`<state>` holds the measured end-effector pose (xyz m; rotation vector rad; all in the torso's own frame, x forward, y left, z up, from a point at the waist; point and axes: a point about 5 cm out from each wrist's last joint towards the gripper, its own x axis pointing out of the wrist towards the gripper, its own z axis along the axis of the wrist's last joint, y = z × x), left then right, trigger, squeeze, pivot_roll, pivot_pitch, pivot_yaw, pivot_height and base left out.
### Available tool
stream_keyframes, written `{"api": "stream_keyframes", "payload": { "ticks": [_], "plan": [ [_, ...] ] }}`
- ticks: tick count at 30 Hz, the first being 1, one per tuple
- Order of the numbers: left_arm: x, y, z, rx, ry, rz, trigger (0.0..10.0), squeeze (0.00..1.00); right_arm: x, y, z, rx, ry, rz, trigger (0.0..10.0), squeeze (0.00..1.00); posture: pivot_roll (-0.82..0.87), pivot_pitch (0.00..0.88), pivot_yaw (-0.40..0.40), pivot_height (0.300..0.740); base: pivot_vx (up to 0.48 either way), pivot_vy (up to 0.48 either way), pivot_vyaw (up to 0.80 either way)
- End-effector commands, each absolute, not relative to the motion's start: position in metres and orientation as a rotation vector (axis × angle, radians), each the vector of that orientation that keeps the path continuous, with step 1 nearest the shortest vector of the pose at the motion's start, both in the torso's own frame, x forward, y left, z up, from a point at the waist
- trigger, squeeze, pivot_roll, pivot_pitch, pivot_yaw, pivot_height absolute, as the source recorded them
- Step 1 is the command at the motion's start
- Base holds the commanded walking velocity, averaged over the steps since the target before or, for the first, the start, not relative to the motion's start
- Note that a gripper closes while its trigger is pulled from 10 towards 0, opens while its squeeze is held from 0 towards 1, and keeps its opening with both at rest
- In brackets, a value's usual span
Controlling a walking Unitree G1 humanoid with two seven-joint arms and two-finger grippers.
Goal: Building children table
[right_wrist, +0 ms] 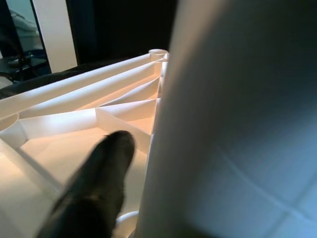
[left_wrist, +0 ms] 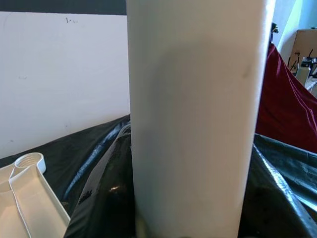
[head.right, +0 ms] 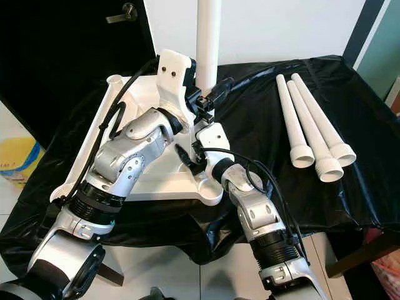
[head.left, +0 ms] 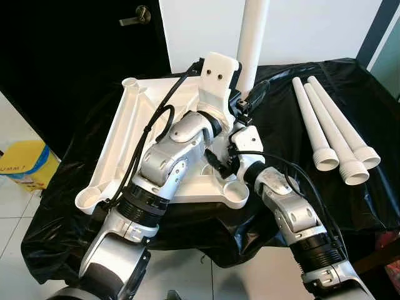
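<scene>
Both arms converge on upright leg [head.left: 253,37] at upturned tabletop [head.left: 125,134] corner, left gripper around it for seating; right gripper grip unclear; three spare legs [head.left: 334,134] wait alongside.

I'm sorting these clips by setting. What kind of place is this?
Probably a room in a home or workshop: a tiled floor, a dark door with a lever handle, and a table draped in black sheeting used as an assembly bench.
</scene>
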<state>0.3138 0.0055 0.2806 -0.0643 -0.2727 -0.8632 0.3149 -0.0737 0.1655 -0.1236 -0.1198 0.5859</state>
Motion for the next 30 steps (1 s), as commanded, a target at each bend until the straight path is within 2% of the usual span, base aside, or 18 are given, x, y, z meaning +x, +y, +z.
{"api": "stream_keyframes", "payload": {
  "ticks": [1,14,15,16,17,22,23,30],
  "plan": [
    [0.299,-0.008,0.290,-0.062,-0.340,-1.026,10.0,0.00,0.318,-0.069,0.163,-0.093,-0.090,0.581,0.0,0.00,-0.13,0.000,0.063,0.740,0.000,0.000,0.00],
    [0.296,-0.012,0.291,-0.052,-0.347,-1.049,10.0,0.00,0.324,-0.075,0.166,-0.026,-0.089,0.514,0.0,0.00,-0.12,0.000,0.069,0.740,0.000,0.000,0.00],
    [0.295,-0.011,0.290,-0.062,-0.344,-1.052,10.0,0.00,0.325,-0.076,0.166,-0.013,-0.089,0.506,1.2,0.00,-0.12,0.000,0.071,0.740,0.000,0.000,0.00],
    [0.295,-0.011,0.290,-0.062,-0.344,-1.052,10.0,0.00,0.325,-0.076,0.166,-0.013,-0.089,0.506,1.2,0.00,-0.12,0.000,0.071,0.740,0.000,0.000,0.00],
    [0.296,-0.011,0.290,-0.079,-0.340,-1.056,10.0,1.00,0.325,-0.076,0.167,-0.002,-0.087,0.498,10.0,0.00,-0.13,0.000,0.071,0.740,0.000,0.000,0.00],
    [0.296,-0.009,0.291,-0.077,-0.348,-1.057,10.0,1.00,0.327,-0.079,0.169,0.018,-0.086,0.475,10.0,0.00,-0.13,0.000,0.071,0.740,0.000,0.000,0.00],
    [0.296,-0.009,0.291,-0.060,-0.357,-1.052,10.0,0.00,0.328,-0.080,0.168,0.025,-0.085,0.462,10.0,0.00,-0.12,0.000,0.070,0.740,0.000,0.000,0.00],
    [0.295,-0.003,0.292,-0.036,-0.389,-1.043,10.0,0.00,0.334,-0.089,0.169,0.076,-0.086,0.369,10.0,0.00,-0.12,0.000,0.069,0.740,0.000,0.000,0.00]
  ]
}}
